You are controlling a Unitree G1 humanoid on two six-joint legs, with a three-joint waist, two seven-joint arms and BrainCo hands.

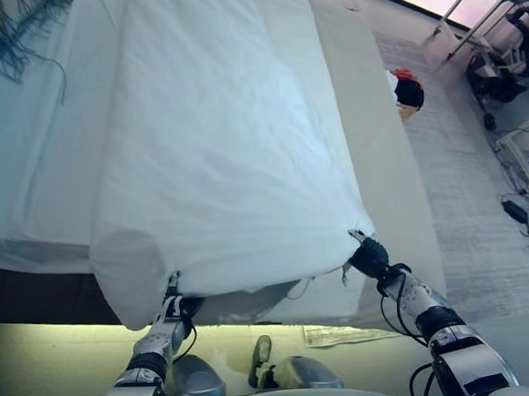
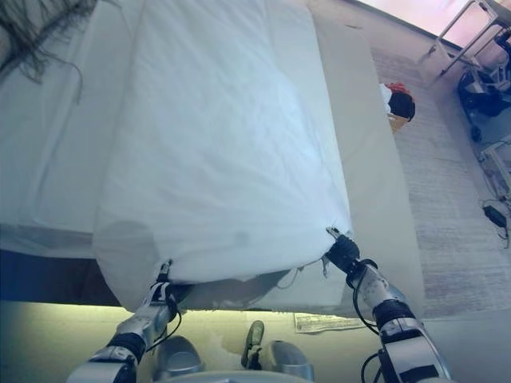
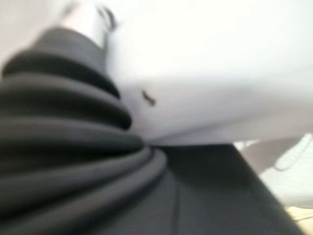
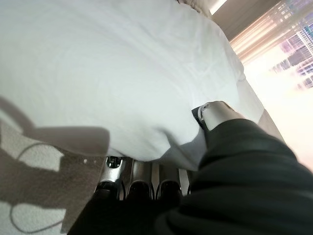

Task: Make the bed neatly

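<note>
While the white duvet (image 1: 220, 156) lies along the bed (image 1: 376, 159), the right hand (image 4: 215, 115) pinches its near corner; the left hand (image 1: 171, 307) hides beneath, grip unclear; better pull both corners evenly

The lower left half of the frame is filled by the dark ribbed cover of the left hand (image 3: 63, 147). Beyond it, white bedding (image 3: 210, 73) is seen across the upper right, lying against the cover's edge. A small dark mark is seen on the cloth near the centre. The fingers are hidden. At the right edge a pale surface is glimpsed.
</note>
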